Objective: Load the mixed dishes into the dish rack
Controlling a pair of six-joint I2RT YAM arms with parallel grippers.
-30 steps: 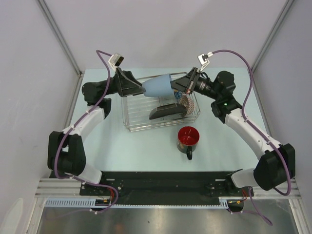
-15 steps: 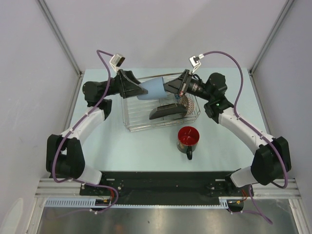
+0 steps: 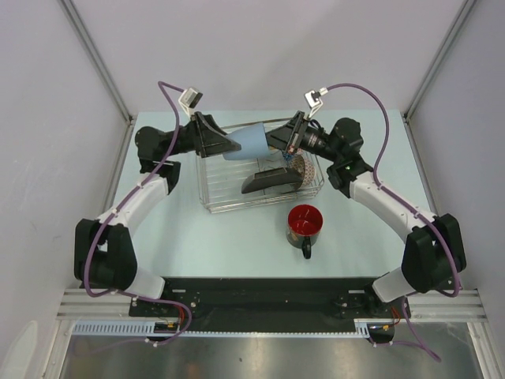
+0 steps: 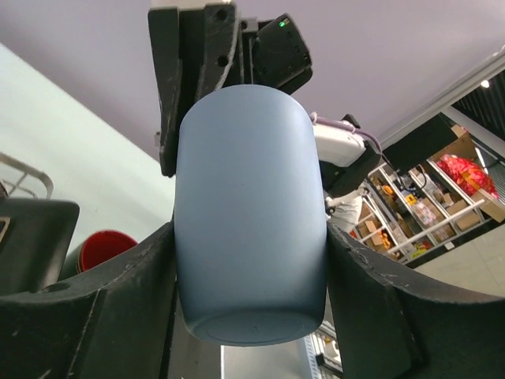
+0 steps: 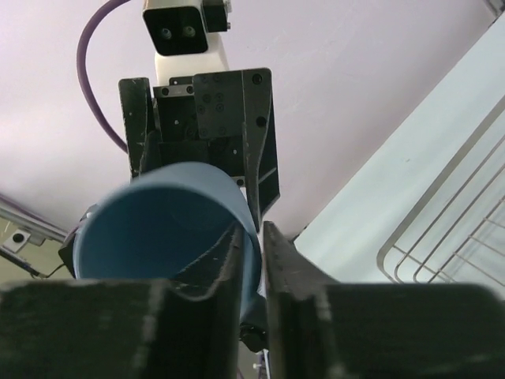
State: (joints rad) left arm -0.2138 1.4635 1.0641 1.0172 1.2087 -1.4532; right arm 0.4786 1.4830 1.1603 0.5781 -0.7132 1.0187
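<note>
Since the earlier frame the blue cup [image 3: 248, 143] has shifted a little leftward, carried by the right arm, and the left hand [image 3: 229, 146] has narrowed from a wide spread onto it. The cup lies on its side in the air above the far rail of the dish rack [image 3: 213, 201], base toward the left arm and mouth toward the right arm. In the left wrist view both left fingers [image 4: 118, 308] lie against opposite sides of the cup near its base (no gap shows on either side). The right hand [image 3: 278, 142] meets the cup at its mouth. In the right wrist view its two fingers [image 5: 296, 268] stand nearly pressed together, one inside the rim and one outside, pinching the cup wall.

Below the cup, inside the rack, a black plate [image 3: 268, 181] leans tilted near the middle. A brown-speckled bowl [image 3: 304, 170] stands on edge at the rack's right end, just beside the plate. The red-lined mug [image 3: 304, 221] sits upright on the desk [image 3: 197, 237], near the rack's near right corner but apart from it, handle pointing toward the arm bases.
</note>
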